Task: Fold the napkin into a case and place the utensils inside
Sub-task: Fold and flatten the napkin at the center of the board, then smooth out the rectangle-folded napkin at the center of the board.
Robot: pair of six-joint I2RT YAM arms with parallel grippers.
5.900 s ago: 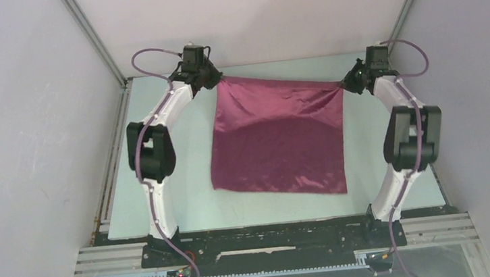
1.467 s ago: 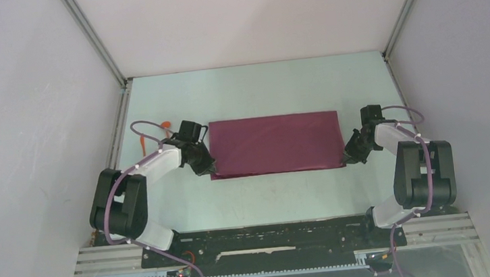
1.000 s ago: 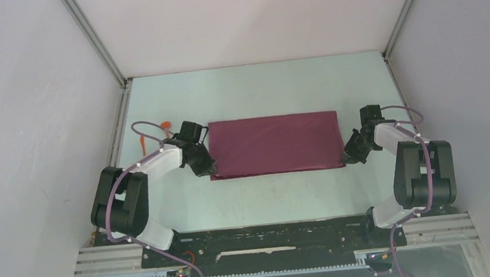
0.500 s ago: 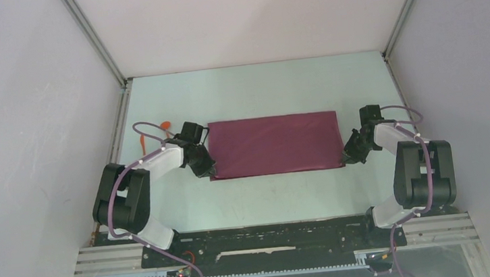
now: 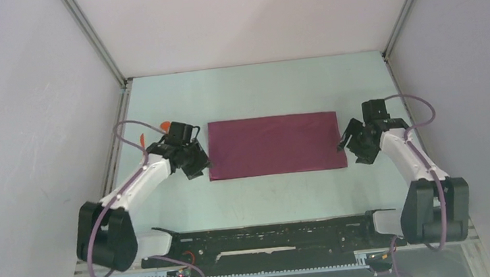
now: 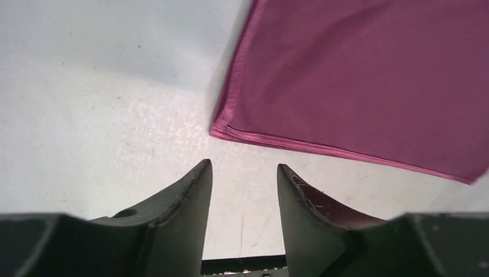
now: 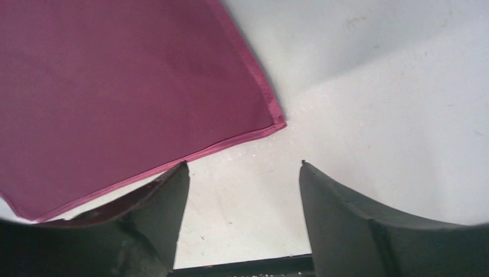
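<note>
The maroon napkin [image 5: 273, 144] lies flat on the table, folded in half into a wide rectangle; no narrow case is in view. My left gripper [image 5: 195, 161] hovers open just off its near left corner [image 6: 219, 129], nothing between the fingers [image 6: 193, 193]. My right gripper [image 5: 349, 144] is open beside the near right corner [image 7: 281, 123], also holding nothing. In the wrist views the cloth [image 6: 357, 75] [image 7: 127, 86] shows doubled hems along its near edge. The orange utensils [image 5: 166, 125] peek out behind the left arm, mostly hidden.
The pale table [image 5: 268, 197] is walled by grey panels left, right and back. The black base rail [image 5: 272, 234] runs along the near edge. A purple cable [image 5: 123, 130] loops over the left arm.
Both grippers have opened and let go of the napkin's near corners, then drawn slightly back and up. The arms' elbows have swung toward the base rail. The napkin stays flat.
</note>
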